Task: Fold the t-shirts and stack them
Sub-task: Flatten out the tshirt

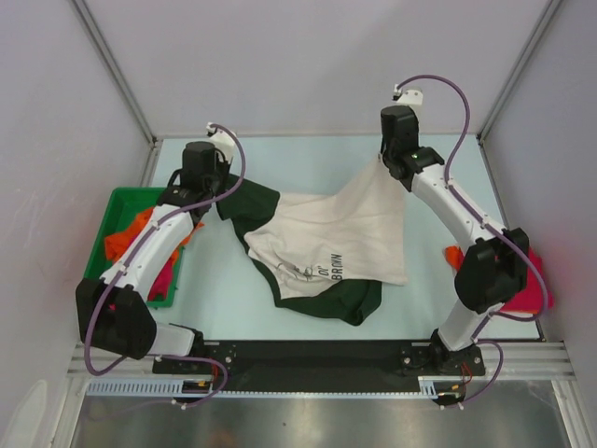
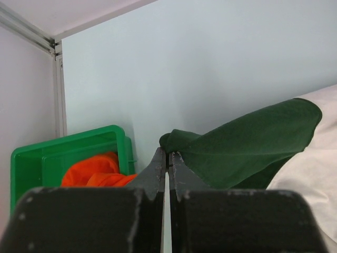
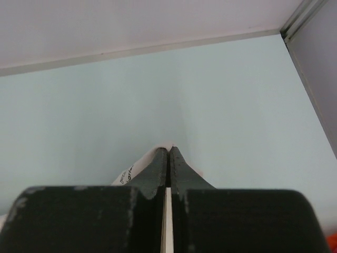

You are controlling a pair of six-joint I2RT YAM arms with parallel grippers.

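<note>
Clamping the cream t-shirt [image 1: 326, 233], left end effector [image 2: 168, 154] and right end effector [image 3: 168, 149] seem closed.

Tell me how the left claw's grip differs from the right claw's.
The left claw pinches the dark green sleeve; the right claw pinches a cream edge. The left claw sits beside the green bin; the right claw is far from it. Both are shut on the same cream tee.

printed tee [image 1: 326, 238]: middle of the table [image 1: 308, 159]
bin [image 1: 119, 198]: just left of it, loose tees [image 1: 126, 241] inside
spare tees [image 1: 541, 285]: off to its right
</note>
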